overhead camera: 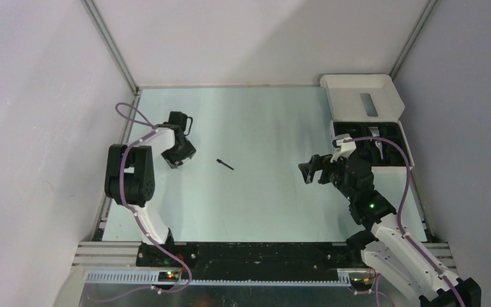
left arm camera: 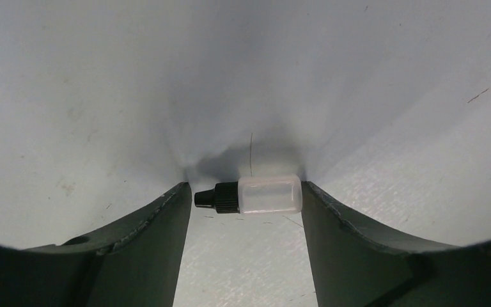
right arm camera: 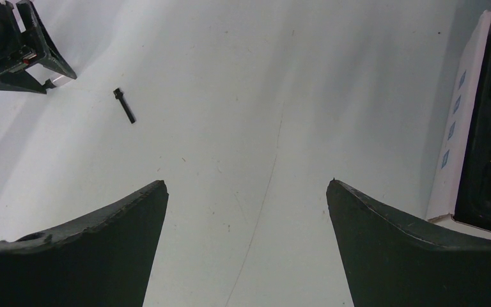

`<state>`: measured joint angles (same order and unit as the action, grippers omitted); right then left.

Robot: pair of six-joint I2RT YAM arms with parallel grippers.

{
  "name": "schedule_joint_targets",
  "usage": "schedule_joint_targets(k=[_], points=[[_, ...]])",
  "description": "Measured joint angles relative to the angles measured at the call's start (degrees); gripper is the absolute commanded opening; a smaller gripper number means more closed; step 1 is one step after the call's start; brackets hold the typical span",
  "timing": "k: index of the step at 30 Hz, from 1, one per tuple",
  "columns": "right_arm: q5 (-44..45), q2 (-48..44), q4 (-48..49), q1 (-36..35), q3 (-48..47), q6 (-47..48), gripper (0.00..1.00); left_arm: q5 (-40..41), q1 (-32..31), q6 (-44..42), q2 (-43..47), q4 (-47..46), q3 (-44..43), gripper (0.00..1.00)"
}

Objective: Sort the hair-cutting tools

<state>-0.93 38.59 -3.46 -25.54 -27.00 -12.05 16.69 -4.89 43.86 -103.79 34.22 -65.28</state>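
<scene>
A small translucent bottle (left arm camera: 268, 194) with a black cap lies on its side on the table, between the fingertips of my left gripper (left arm camera: 244, 185). The jaws stand open round it: the right finger is at its base and the left finger is a sliver off the cap. In the top view the left gripper (overhead camera: 175, 160) is low at the far left and partly hides the bottle. A thin black stick (overhead camera: 225, 164) lies alone at mid-table and also shows in the right wrist view (right arm camera: 124, 105). My right gripper (overhead camera: 307, 171) is open and empty above the table (right arm camera: 246, 182).
A white box (overhead camera: 358, 89) with an open lid and a black moulded insert (overhead camera: 390, 137) holding dark pieces stands at the far right. Its edge shows in the right wrist view (right arm camera: 457, 141). Grey walls enclose the table on the left, back and right.
</scene>
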Motion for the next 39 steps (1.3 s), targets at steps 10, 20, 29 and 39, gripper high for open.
schedule_joint_targets(k=[10,20,29,39], points=[[-1.44,0.31,0.04,0.15,0.00,0.02,0.99,-2.43,0.37,-4.04,1.11,-2.97,1.60,0.50],[-12.52,0.92,4.15,0.33,0.02,-2.51,0.99,-5.09,-1.14,-8.48,11.74,-3.50,5.33,0.47],[-22.23,2.56,5.03,3.74,-0.92,-7.54,0.98,-2.47,-17.42,-20.65,27.28,-3.80,4.92,0.47],[-30.49,11.30,-4.13,4.52,-14.19,-12.92,0.90,1.38,-37.22,-42.07,43.60,-8.55,7.19,0.48]])
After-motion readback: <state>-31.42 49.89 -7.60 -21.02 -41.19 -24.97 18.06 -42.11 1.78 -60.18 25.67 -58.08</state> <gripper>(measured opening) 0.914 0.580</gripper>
